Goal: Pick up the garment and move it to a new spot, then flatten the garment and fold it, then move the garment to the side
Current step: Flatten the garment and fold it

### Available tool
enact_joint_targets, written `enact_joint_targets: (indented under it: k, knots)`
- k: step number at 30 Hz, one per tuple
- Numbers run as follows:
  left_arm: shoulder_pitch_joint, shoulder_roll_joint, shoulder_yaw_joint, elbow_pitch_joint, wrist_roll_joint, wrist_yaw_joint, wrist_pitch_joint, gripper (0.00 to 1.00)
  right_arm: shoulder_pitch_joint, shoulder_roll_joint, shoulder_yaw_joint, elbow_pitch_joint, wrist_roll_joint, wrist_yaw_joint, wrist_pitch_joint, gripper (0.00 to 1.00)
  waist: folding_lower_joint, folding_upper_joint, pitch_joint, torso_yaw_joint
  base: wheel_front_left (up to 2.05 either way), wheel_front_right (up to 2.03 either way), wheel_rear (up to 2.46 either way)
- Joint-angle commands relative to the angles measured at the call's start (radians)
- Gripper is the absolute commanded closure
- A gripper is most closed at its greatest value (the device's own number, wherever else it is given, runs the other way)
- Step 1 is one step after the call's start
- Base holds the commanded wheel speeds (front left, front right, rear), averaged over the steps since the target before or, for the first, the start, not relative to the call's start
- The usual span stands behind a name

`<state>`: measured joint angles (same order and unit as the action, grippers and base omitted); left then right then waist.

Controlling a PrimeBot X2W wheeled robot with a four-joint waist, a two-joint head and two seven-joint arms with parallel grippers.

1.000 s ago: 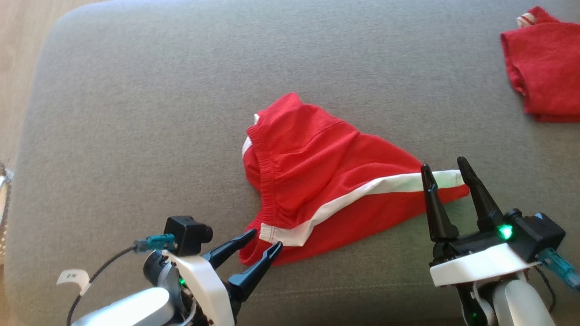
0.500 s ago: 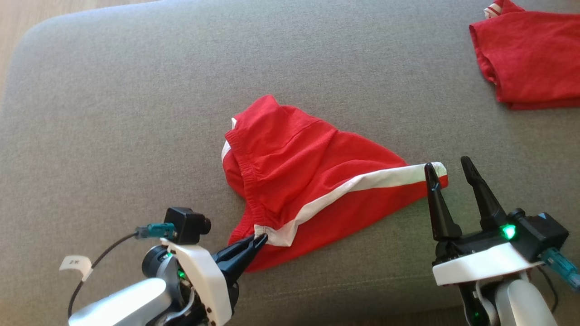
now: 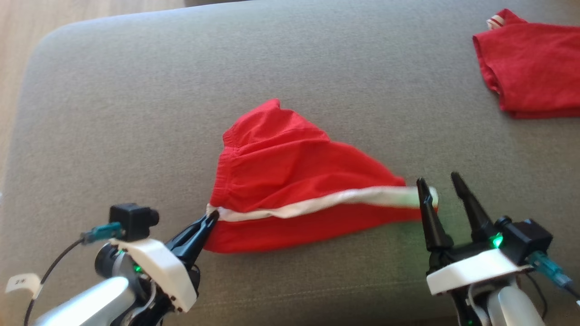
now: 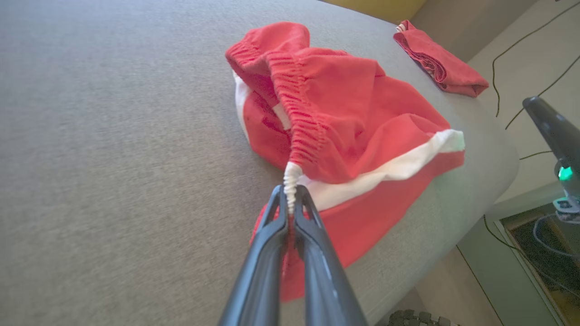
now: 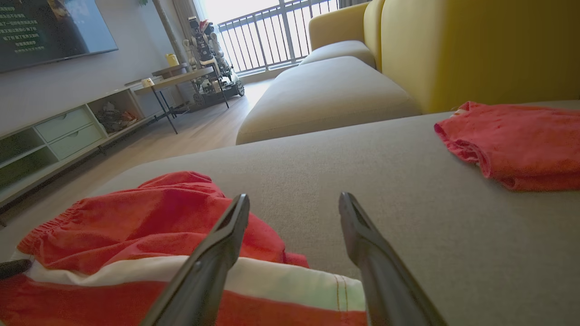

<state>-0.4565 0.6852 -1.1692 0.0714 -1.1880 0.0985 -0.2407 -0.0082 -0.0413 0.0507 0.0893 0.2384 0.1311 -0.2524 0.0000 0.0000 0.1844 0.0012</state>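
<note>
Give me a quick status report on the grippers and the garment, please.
Left gripper shut on waistband of red shorts. Right gripper open at the striped hem. Second red garment lies well clear.

The garment (image 3: 290, 181) blurs at its stripe; the red cloth (image 3: 530, 68) is cropped.

Grey cushion (image 3: 136, 113) wide, flat. Folded red cloth (image 3: 530, 68) on cushion's far right corner. Yellow sofa back (image 5: 476, 50) behind cushion. Wooden floor (image 3: 18, 45) beside cushion's left edge. Low cabinet (image 5: 68, 131), dark screen (image 5: 45, 27) across floor from cushion.
</note>
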Motion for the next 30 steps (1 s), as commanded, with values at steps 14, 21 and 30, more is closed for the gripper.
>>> enact_joint_targets:
  k: [14,21,30]
  knots:
    - [0.078,-0.002,0.237,-0.007,0.090,-0.004,-0.021,1.00,0.101,-0.091,0.130,0.068,0.079,0.000,-0.009,0.00,0.0000,0.0000,0.011,0.051,0.00,0.00,0.00]
    - [0.104,-0.025,0.330,0.009,0.139,-0.026,-0.021,1.00,0.174,-0.179,0.232,0.068,0.051,0.000,-0.009,0.00,0.0000,0.0000,0.044,0.037,0.00,0.00,0.00]
    - [0.107,-0.043,0.350,0.038,0.167,-0.053,-0.021,1.00,0.101,-0.240,0.394,0.178,0.101,0.000,-0.009,0.00,0.0000,0.0000,0.053,0.039,0.00,0.00,0.00]
